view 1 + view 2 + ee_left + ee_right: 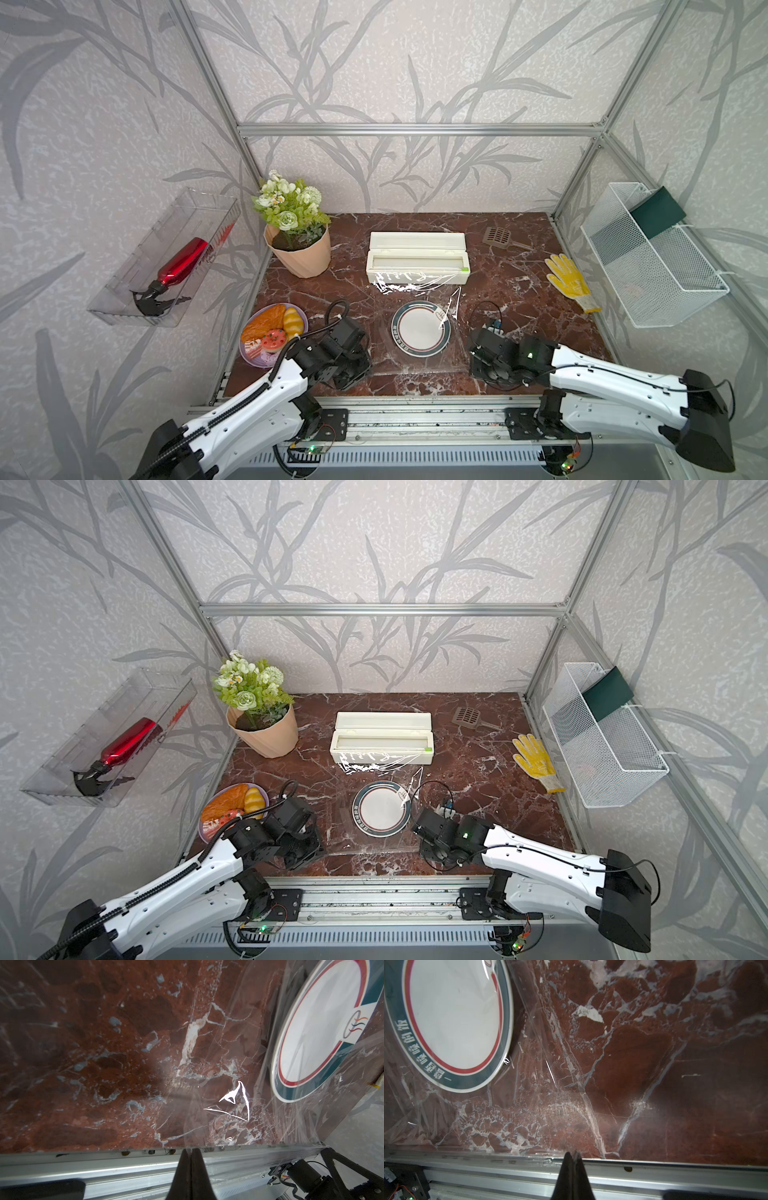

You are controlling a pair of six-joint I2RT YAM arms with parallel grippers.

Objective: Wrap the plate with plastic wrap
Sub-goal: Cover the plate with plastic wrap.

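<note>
- Marbled red-brown worktop (519, 270) carries a cream dispenser box (417, 257) at the back, feeding film forward.
- Left fingers (184, 1167), pressed together, pinch the plastic wrap (415, 286) at a near corner, seemingly to keep it taut.
- The plate (420, 328) lies mid-worktop under the film; white Chinese characters ring its green band.
- Right fingers (566, 1169) clamp the opposite near corner likewise.

Dim wrist views, white glare on plastic wrap (234, 1097)
</note>
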